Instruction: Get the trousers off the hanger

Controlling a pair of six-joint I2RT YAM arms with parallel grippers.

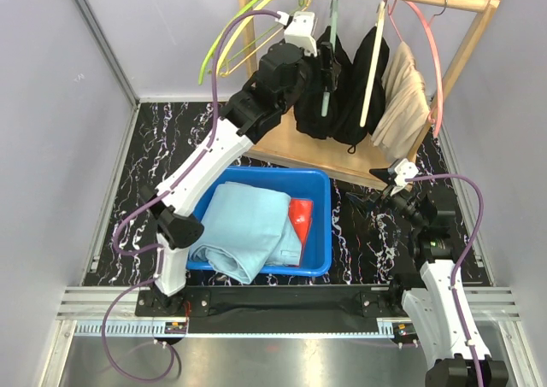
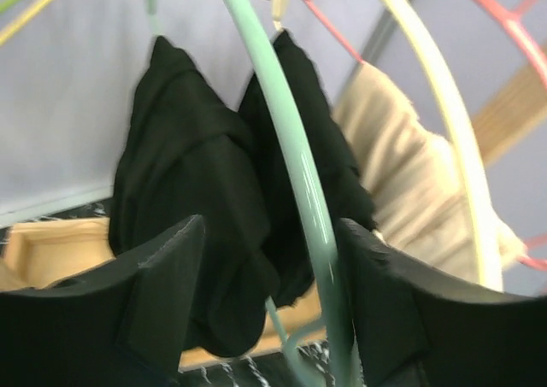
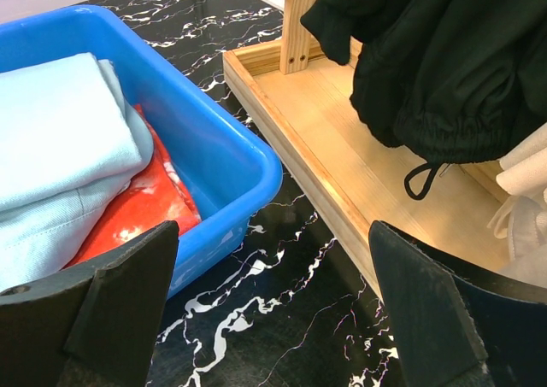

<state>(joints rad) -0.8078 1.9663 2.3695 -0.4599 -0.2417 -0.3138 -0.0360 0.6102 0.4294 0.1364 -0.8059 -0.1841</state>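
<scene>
Two black trousers (image 1: 313, 114) (image 1: 363, 96) and a beige pair (image 1: 402, 96) hang on the wooden rack. My left gripper (image 1: 326, 58) is raised at the first black pair, which hangs on a mint hanger (image 1: 326, 105). In the left wrist view that gripper (image 2: 269, 233) is open, with the mint hanger (image 2: 291, 139) running close by its right finger and a fold of black trousers (image 2: 179, 173) by its left finger. Light blue trousers (image 1: 244, 225) and a shiny red plastic packet (image 1: 299, 220) lie in the blue bin (image 1: 316, 178). My right gripper (image 3: 273, 233) hangs open and empty over the table.
Empty yellow and green hangers (image 1: 231, 37) hang at the rail's left end. The beige pair sits on a pink hanger (image 1: 432, 62), and a cream hanger (image 1: 372, 71) carries the second black pair. The rack's wooden base (image 3: 342, 148) lies just behind the blue bin (image 3: 248, 156).
</scene>
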